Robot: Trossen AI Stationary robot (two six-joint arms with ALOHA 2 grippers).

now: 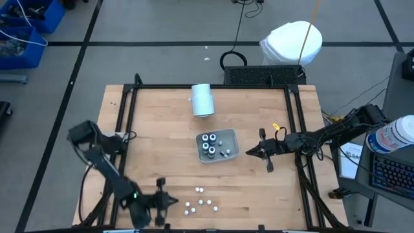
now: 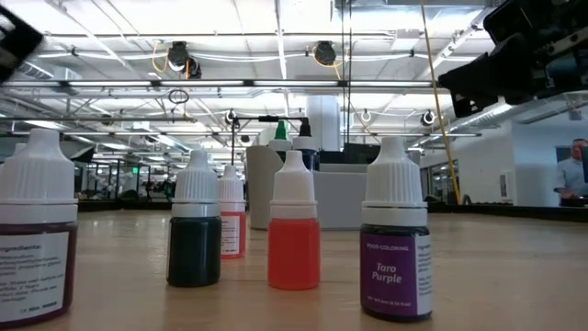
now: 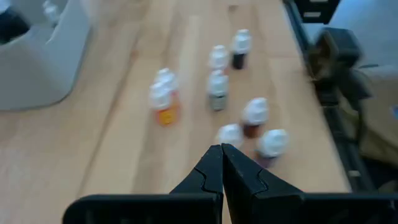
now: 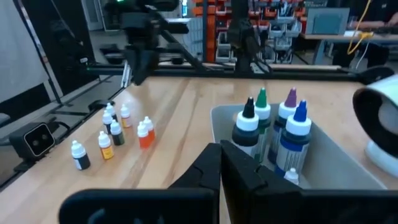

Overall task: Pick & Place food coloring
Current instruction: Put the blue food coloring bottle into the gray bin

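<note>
Several tiny white-capped food coloring bottles (image 1: 199, 202) stand upright on the wooden table near its front edge; the left wrist view shows them (image 3: 217, 90) just beyond my fingertips. My left gripper (image 1: 173, 200) is shut, to their left, touching none of them. Several larger dropper bottles (image 4: 267, 127) with black, green, purple and blue tips stand in the grey tray (image 1: 233, 134) at mid-table. My right gripper (image 1: 249, 153) is shut and hangs just right of the tray, holding nothing.
A white cylinder (image 1: 202, 100) lies on its side near the table's far edge, behind the tray. The black frame rails (image 1: 129, 103) run along the table's sides. Bare wood lies between the tray and the small bottles.
</note>
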